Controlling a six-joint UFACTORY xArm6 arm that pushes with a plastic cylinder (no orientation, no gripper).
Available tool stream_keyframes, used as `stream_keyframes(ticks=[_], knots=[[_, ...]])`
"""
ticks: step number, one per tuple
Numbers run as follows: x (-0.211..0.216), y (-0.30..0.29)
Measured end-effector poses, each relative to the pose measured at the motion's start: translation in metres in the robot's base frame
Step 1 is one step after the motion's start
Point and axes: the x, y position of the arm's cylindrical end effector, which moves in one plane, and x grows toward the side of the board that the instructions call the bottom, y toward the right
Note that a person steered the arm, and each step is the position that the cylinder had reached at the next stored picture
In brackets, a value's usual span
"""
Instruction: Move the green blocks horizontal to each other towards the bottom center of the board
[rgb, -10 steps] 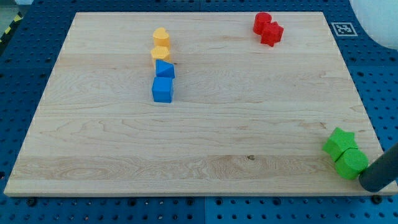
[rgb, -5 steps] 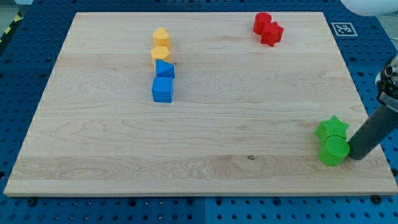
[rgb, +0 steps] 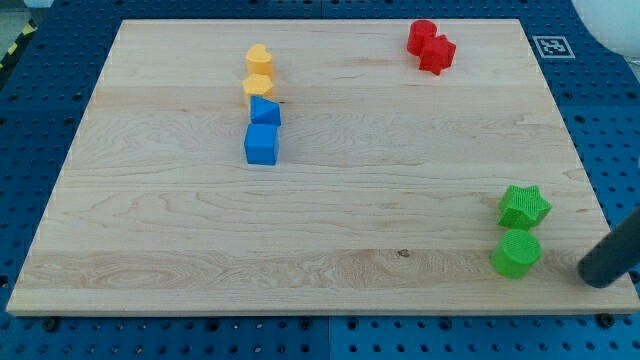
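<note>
My tip sits at the view's bottom right, close to the right edge of the wooden surface, rod running off frame to the upper right. No fingers on this rig, just the bare rod, so nothing to open, close or grip. Tip is to the view's right of the green cylinder, apart from it, bare wood showing between them. Green star is just above the cylinder toward the view's top, slightly to the right of it, no gap showing between the two in the view. So the greens are stacked one above the other in the view, not side by side, and both sit in the bottom right area, well right of bottom center. Elsewhere: two red blocks touching at the view's top right, shapes hard to make out. Two yellow blocks upper left of center, one directly above the other, touching; directly below them two blue blocks, the lower one a cube, forming one column with the yellows.
</note>
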Motion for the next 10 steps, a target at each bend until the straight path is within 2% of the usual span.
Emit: stream_keyframes(ticks=[1,3,7,8,9,10], knots=[[0.0,-0.037],[-0.042,-0.063],[-0.04,-0.185],[-0.089,-0.158],[-0.141,-0.108],[-0.131,-0.035]])
